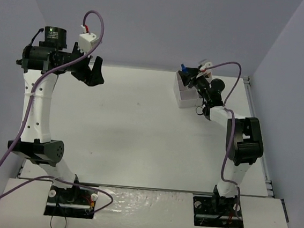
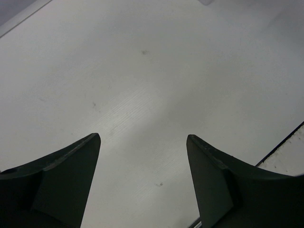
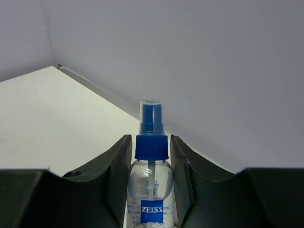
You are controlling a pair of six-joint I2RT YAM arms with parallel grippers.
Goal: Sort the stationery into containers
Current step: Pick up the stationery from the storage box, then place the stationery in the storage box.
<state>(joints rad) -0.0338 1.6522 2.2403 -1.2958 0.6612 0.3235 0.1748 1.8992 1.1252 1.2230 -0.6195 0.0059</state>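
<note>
My right gripper (image 3: 150,142) is shut on a clear spray bottle (image 3: 151,190) with a blue cap and a blue label, held upright between the fingers. In the top view the bottle's blue cap (image 1: 183,69) shows at the far left corner of the white box (image 1: 188,100) at the back right, with my right gripper (image 1: 192,80) over the box. I cannot tell whether the bottle stands inside it. My left gripper (image 1: 95,72) is open and empty, raised at the back left; its view shows its fingers (image 2: 71,161) over bare table. No pens, highlighters, scissors or tape ring are in view.
The white table (image 1: 134,134) is bounded by grey-blue walls at the back and sides. A rail runs along the table's right edge (image 1: 257,140). The inside of the white box is partly hidden by my right arm.
</note>
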